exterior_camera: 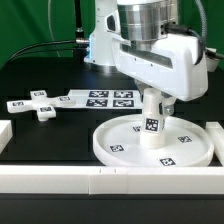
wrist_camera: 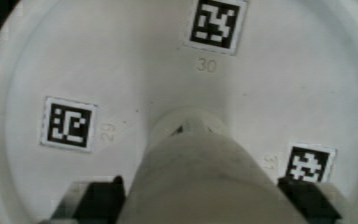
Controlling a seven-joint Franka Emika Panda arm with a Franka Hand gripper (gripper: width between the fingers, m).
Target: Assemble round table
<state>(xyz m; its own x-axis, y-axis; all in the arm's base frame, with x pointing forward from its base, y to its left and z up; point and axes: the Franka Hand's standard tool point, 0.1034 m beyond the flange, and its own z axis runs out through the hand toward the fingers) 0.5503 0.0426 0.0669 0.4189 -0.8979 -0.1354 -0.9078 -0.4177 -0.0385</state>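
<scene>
I read gripper (exterior_camera: pixel 152 98) clamped on leg (exterior_camera: pixel 151 120), long axis upright, base at disc (exterior_camera: pixel 112 150) centre; cross piece (exterior_camera: pixel 40 104) at disc's 10 o'clock, exterior view

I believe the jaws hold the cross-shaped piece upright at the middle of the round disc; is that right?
Not quite: the jaws hold the short cylindrical leg upright at the round disc's middle; the exterior view shows the cross-shaped piece lying on the table.
</scene>
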